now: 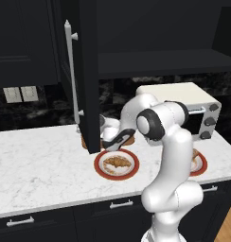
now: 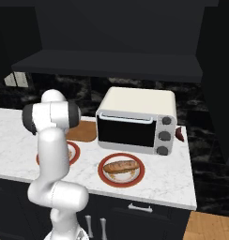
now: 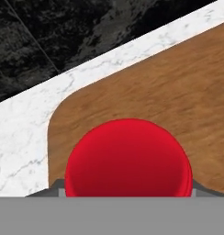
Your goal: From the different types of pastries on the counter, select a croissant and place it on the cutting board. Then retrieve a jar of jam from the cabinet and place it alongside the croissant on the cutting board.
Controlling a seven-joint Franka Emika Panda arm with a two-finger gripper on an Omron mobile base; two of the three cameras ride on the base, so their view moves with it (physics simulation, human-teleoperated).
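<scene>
Gripper [image 3: 127, 195]: closed on the jar of jam [image 3: 128, 158], as far as you can judge from the hand view, where the red jar sits between the dark tips at the bottom edge, flanked on both sides. The tips themselves barely show, so treat the grip as likely, not confirmed.

Below the jar lies the cutting board [image 3: 178, 96], its rounded corner just ahead and the white counter [image 3: 22, 133] beyond that edge. You cannot tell from this view whether the jar's base is touching the wood or hanging above it.

In the left base view the croissant [image 1: 117, 162] sits on a red-rimmed plate [image 1: 101, 170] in front of the board, not on it. The other loaf [image 2: 120, 166] rests on its own plate in front of the toaster oven [image 2: 135, 119]. The cabinet door [image 1: 89, 75] stands open next to the hand.

For this step: lower straight, keep the jar upright, and set it well inside the corner, not over the edge. Leave room on the board for the croissant. Release only once the base is seated.
</scene>
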